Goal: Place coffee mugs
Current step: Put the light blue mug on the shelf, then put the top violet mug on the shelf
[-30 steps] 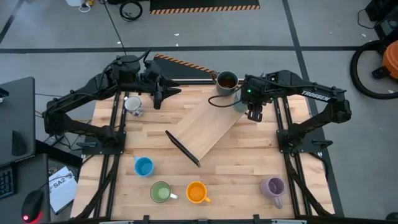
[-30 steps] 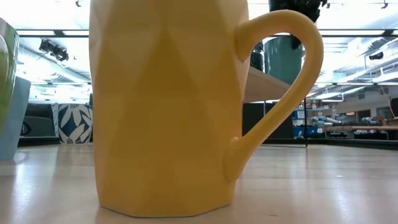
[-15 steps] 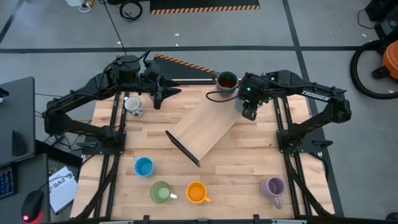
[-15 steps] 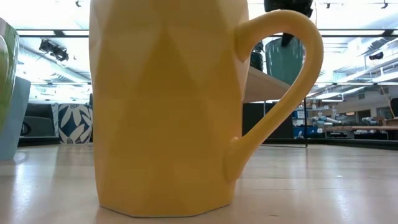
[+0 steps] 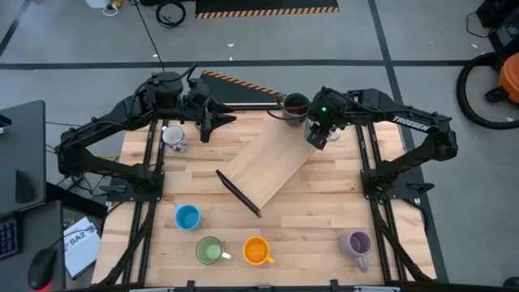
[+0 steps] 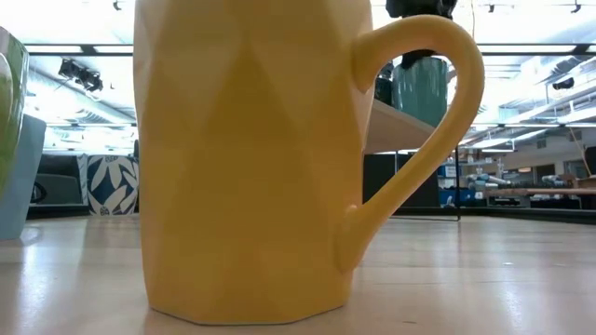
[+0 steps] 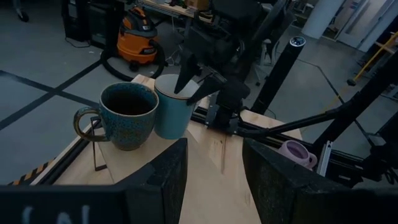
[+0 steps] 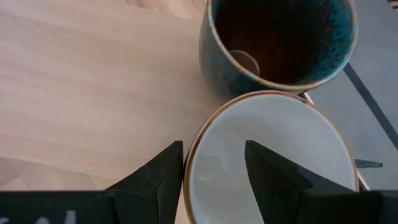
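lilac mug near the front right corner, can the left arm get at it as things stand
Probably not easily. The lilac mug sits at the right front, while the left end effector hovers at the far back left, with the raised board between them.

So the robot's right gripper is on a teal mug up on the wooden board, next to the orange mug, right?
Not quite. The right gripper is on the teal mug on the wooden board, but its neighbour is the dark mug, as the left wrist view shows.
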`<state>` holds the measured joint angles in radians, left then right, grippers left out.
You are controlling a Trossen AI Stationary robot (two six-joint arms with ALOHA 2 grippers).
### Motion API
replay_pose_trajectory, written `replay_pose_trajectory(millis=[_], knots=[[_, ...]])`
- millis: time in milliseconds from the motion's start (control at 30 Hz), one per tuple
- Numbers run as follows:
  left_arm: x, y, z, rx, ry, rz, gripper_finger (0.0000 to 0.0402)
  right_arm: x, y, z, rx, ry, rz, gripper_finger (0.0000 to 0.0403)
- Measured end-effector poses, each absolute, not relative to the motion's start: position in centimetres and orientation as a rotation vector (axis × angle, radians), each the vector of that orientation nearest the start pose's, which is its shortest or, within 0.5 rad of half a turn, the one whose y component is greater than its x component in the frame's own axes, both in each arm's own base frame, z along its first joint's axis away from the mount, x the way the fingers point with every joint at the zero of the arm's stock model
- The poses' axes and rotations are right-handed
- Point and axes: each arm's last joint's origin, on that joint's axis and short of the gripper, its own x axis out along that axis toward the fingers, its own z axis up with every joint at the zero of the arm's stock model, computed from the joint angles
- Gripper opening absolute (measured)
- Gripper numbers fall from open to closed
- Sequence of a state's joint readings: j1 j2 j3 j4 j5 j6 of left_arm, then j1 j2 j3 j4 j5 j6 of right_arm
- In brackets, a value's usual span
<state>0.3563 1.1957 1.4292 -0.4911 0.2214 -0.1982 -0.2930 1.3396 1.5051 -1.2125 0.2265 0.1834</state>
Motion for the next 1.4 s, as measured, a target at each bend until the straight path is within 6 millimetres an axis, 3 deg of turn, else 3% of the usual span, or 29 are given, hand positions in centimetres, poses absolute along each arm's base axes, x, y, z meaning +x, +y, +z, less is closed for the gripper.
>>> replay_pose_trajectory(millis=[467,1033,1400], knots=[[22.8,7.8,44.0,-0.269,0.234,0.157,0.0160,22.7,-7.6,37.7,0.196,1.010,-0.533,0.0188],[22.8,7.8,44.0,-0.267,0.234,0.157,0.0160,22.1,-7.4,38.3,0.170,0.984,-0.549,0.0250],[22.8,7.8,44.0,-0.267,0.234,0.158,0.0160,21.0,-6.9,43.3,0.149,0.831,-0.525,0.0273]])
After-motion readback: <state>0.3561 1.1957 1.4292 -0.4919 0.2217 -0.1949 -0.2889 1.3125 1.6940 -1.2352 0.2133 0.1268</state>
